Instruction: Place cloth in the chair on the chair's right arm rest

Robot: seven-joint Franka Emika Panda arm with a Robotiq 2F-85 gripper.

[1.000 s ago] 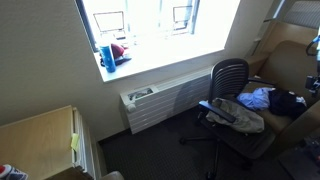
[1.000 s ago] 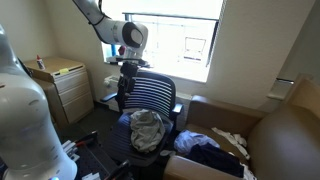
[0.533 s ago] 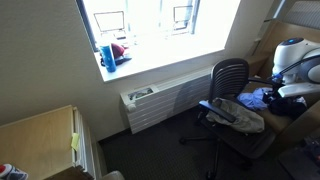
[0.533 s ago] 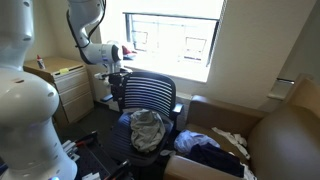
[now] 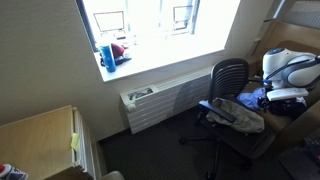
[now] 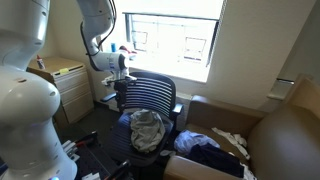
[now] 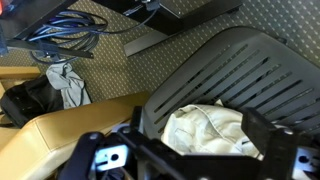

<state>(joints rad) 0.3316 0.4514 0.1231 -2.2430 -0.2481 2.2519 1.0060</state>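
Lying crumpled on the seat of the chair, the cloth is a pale grey-white heap with darker folds. The arm reaches in front of the mesh backrest, wrist pointing down. The tool hangs over the cloth, fingers spread, holding nothing. Compared with one second ago, the wrist sits lower and the cloth is unmoved.
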